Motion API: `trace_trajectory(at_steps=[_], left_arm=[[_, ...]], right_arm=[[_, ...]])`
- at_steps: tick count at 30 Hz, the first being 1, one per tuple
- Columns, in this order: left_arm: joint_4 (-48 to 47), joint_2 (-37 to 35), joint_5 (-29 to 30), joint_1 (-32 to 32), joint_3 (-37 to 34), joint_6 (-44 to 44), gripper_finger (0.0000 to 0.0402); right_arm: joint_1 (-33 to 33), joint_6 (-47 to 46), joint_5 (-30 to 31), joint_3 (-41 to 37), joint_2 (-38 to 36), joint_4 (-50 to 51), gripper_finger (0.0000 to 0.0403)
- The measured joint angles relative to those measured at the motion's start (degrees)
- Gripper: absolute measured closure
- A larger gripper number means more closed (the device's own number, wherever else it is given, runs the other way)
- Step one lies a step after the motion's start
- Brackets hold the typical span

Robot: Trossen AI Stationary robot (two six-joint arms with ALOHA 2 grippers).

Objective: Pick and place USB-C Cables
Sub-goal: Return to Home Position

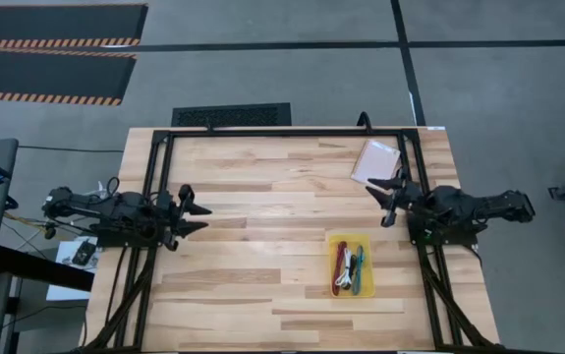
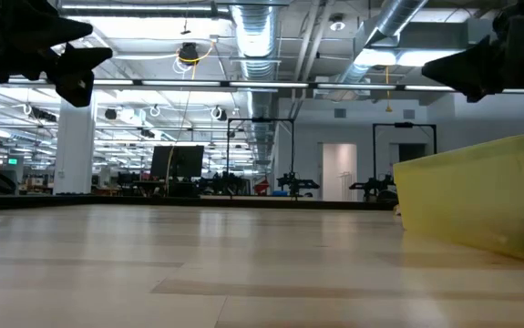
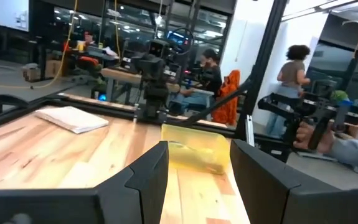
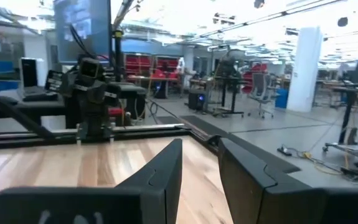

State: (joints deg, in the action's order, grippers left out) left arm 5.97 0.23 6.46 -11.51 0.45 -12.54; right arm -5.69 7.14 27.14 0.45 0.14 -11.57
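Lying bundled together in the yellow tray (image 1: 352,237) on the counter (image 1: 262,187), the USB-C cables (image 1: 349,267) (red, white, teal and a dark one) look light, limp and slick-jacketed. I judge a pinch across a bundle's folded middle the surest hold. I see the left pincer (image 1: 207,217) and right pincer (image 1: 378,206) raised at opposite sides, fingers apart, holding nothing.
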Motion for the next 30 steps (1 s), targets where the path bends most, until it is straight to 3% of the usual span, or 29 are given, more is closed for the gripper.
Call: trace_trajectory(at_steps=[13, 30], left_arm=[[-3.7, 0.0, -4.3, 0.0, -0.1, 2.0, 0.0239], [-3.7, 0.4, -2.7, 0.0, -0.1, -3.1, 0.0239]], right_arm=[[1.0, -0.1, 0.0, -0.1, 0.0, 6.4, 0.0276], [1.0, -0.1, 0.0, -0.1, 0.0, 6.5, 0.0276]])
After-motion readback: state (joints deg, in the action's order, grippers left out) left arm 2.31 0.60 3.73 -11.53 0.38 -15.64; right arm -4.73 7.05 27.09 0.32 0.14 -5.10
